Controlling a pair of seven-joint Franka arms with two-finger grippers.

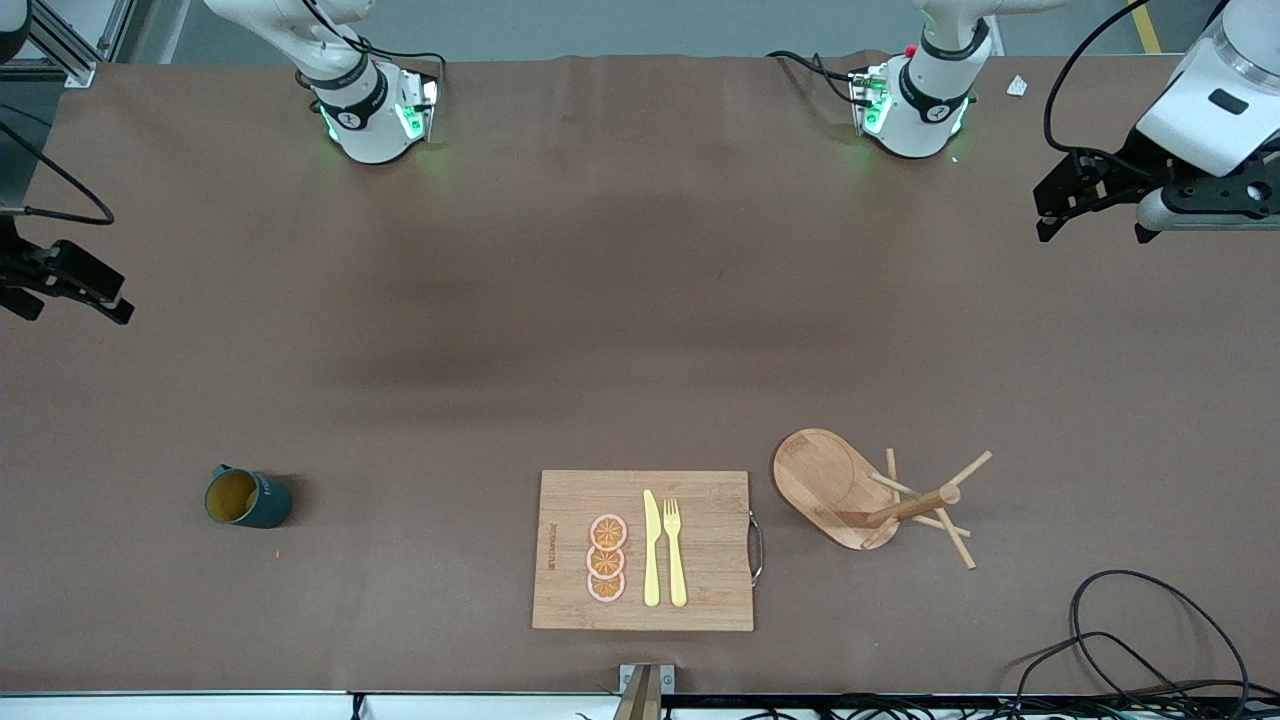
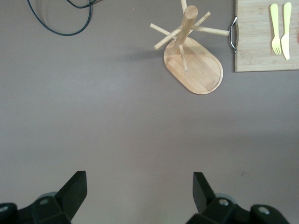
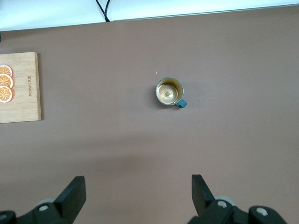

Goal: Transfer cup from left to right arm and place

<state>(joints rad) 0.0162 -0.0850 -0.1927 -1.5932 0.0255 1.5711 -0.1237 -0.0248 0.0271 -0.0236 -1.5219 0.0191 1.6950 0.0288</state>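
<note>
The cup (image 1: pixel 246 498), dark teal-green with a tan inside, stands upright on the table toward the right arm's end, near the front camera. It also shows in the right wrist view (image 3: pixel 169 92), with its handle out to one side. My right gripper (image 1: pixel 75 312) is open and empty, up over the table's edge at the right arm's end; its own view (image 3: pixel 138 182) shows the cup well apart from its fingers. My left gripper (image 1: pixel 1092 232) is open and empty, up over the left arm's end of the table (image 2: pixel 139 179).
A wooden peg rack (image 1: pixel 880 500) on an oval base stands toward the left arm's end (image 2: pixel 191 65). Beside it lies a cutting board (image 1: pixel 700 550) with three orange slices (image 1: pixel 606 559), a yellow knife (image 1: pixel 651 548) and a fork (image 1: pixel 675 550). Black cables (image 1: pixel 1130 640) lie at the near corner.
</note>
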